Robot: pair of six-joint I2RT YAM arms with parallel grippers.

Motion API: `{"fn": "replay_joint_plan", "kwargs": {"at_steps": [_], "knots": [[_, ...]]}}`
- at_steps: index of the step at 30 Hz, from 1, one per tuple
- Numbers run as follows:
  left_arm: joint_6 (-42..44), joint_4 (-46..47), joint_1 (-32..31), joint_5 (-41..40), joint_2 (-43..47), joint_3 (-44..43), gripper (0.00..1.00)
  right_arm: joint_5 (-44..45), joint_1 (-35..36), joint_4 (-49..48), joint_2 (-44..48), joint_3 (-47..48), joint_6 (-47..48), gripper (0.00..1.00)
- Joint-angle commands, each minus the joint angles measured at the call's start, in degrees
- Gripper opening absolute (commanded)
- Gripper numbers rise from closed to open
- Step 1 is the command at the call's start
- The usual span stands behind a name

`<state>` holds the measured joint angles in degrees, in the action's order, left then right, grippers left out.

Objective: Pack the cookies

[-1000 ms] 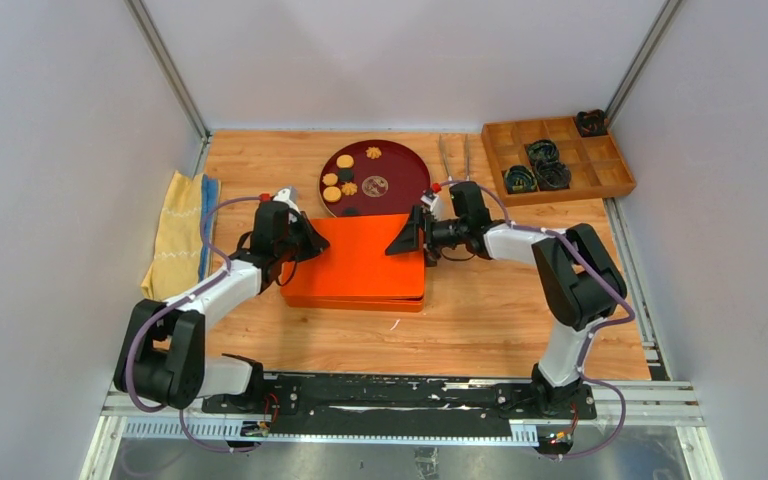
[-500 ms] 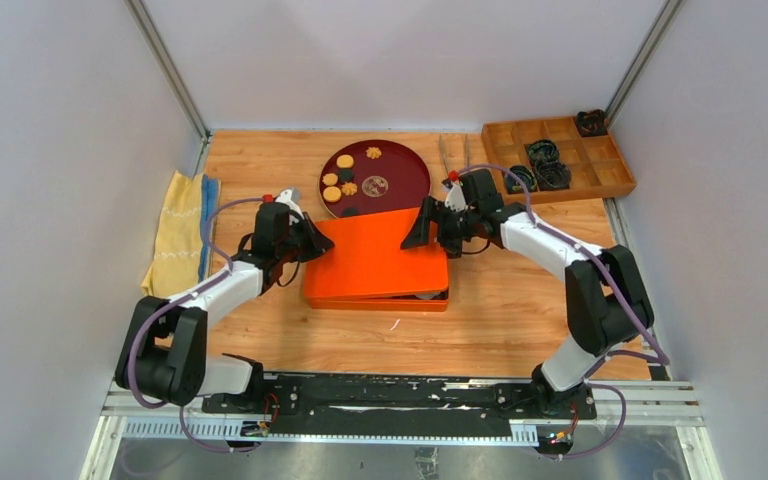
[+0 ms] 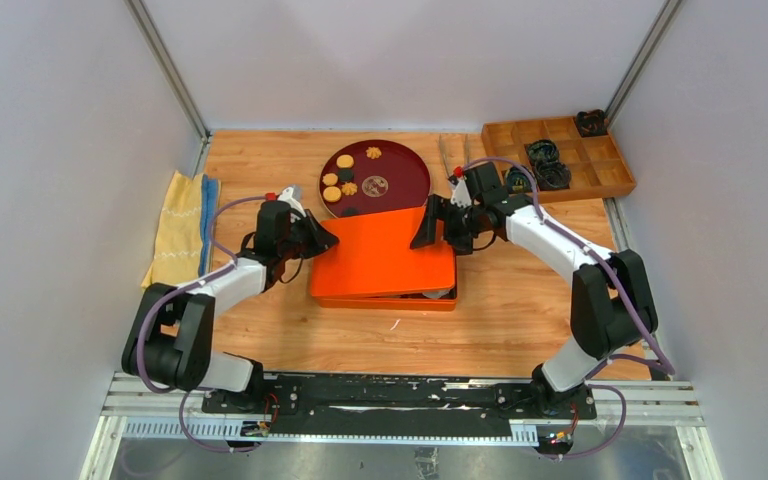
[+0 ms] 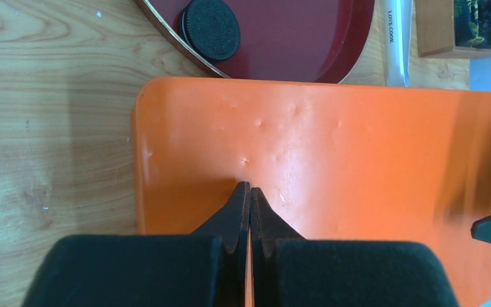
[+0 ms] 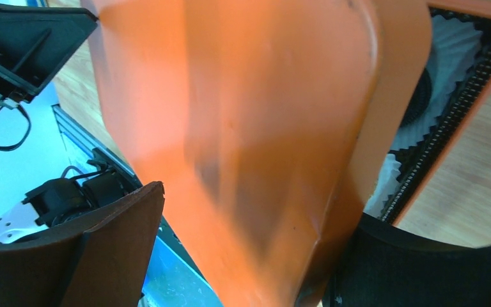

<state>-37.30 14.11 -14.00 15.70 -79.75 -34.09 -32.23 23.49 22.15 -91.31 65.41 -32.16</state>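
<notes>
Several cookies, golden and dark, lie on a round dark-red plate; one dark cookie shows in the left wrist view. In front of the plate stands an orange box whose orange lid sits askew and tilted. My left gripper is shut, its tips on the lid's left end. My right gripper is open at the lid's right end, with one finger under the raised rim and the other clear of it. White paper cups show inside the box.
A yellow cloth lies at the left wall. A wooden compartment tray with dark paper cups stands at the back right, and metal tongs lie between it and the plate. Walls close in left and right.
The right gripper has moved right and back and opened wider. The lid has tilted up at the right, uncovering the box's right end. The left gripper followed a little to the right.
</notes>
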Motion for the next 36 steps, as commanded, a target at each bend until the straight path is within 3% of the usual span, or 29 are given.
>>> {"fn": "replay_joint_plan", "kwargs": {"at_steps": [1,12,20,24,26,29,34,36], "knots": [[0.64,-6.74,-0.15,0.71,-2.69,2.45,0.00,4.24,-0.71,5.34,1.23,1.76,3.49,0.84],[-0.22,-4.76,-0.15,3.01,-5.04,2.57,0.00,17.61,-0.81,15.29,4.40,6.63,6.50,0.84],[-1.19,-2.19,-0.15,6.08,-6.62,2.46,0.00,29.00,-0.81,19.92,6.31,7.41,5.81,0.77],[-3.55,-2.62,0.14,7.22,-0.89,1.85,0.00,34.60,-0.81,21.08,5.09,6.11,5.21,0.63],[-3.89,-7.04,0.29,5.66,3.91,-0.58,0.00,36.45,-0.89,21.09,4.27,5.21,4.74,0.49],[-0.91,-21.79,0.36,-2.67,11.48,-7.51,0.00,38.90,-1.02,21.09,3.22,4.58,4.41,0.26],[2.77,-39.91,0.50,-22.01,20.06,-17.30,0.00,41.78,-1.29,20.76,1.13,4.22,4.84,0.02],[4.05,-45.33,0.70,-27.58,19.06,-19.11,0.00,41.54,-1.36,20.66,-0.33,3.92,5.04,0.00]]}}
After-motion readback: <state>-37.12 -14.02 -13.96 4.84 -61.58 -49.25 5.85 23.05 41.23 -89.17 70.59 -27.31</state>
